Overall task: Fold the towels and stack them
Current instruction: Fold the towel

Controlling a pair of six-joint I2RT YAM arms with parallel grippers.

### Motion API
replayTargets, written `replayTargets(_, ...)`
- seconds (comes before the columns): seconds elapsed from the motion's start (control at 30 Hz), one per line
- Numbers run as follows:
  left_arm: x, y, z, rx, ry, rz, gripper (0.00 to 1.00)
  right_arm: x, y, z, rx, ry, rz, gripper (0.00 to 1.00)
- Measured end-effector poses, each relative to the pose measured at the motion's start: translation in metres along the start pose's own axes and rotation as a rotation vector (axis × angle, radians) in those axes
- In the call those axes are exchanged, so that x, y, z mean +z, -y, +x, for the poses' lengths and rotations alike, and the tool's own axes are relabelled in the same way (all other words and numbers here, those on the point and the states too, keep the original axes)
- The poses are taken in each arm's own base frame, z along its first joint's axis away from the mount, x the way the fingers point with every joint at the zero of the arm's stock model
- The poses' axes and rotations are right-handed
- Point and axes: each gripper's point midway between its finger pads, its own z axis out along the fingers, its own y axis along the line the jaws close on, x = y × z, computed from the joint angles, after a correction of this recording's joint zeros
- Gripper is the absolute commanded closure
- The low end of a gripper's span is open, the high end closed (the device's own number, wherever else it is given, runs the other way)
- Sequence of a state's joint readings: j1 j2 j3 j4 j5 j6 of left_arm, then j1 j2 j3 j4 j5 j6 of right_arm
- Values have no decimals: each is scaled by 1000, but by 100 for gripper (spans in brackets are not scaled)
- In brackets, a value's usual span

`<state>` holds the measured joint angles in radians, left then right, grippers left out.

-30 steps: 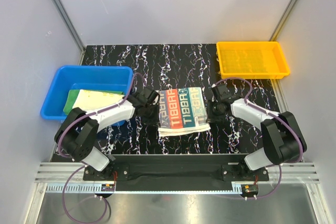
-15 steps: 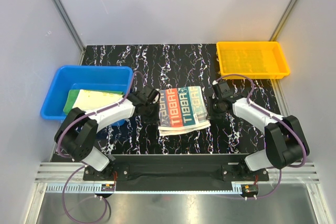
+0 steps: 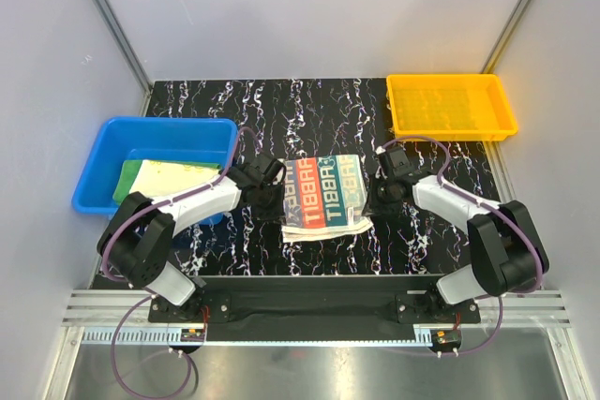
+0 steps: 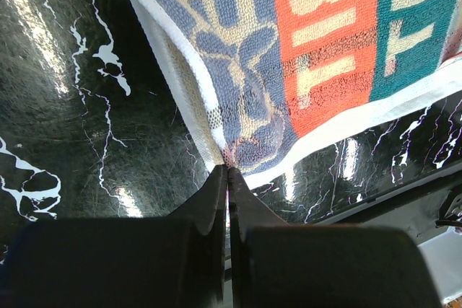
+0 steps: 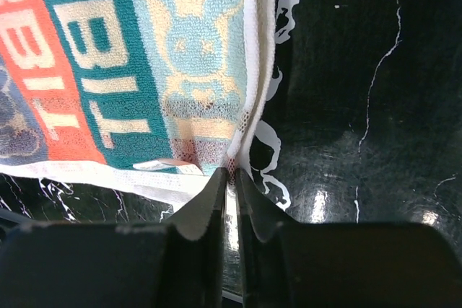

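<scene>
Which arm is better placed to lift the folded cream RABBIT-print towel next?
Left, probably: the left gripper is pinched shut on a corner of the cream RABBIT-print towel, while the right gripper shows slightly parted jaws at its edge.

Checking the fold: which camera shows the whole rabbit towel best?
Top external: the whole folded rabbit towel is in frame. Left wrist shows only part of its blue, orange and teal stripes; right wrist only part of those and its rabbit-printed edge.

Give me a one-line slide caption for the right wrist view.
Right wrist view: end effector at the white hem of the folded RABBIT towel on the black marbled table.
</scene>
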<state>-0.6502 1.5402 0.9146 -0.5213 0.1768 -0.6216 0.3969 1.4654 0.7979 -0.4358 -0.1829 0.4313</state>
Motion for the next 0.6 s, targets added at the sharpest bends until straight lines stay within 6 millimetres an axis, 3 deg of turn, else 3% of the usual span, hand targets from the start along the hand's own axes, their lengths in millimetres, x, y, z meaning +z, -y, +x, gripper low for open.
replayTargets(0.4,0,0,0,1,0,0,100,7,2,6,9,-33,2,74)
replayTargets(0.5,0,0,0,1,0,0,100,7,1,6,6,-36,-4,64)
replayTargets(0.6,0,0,0,1,0,0,100,7,1,7,0,-37,-4,67)
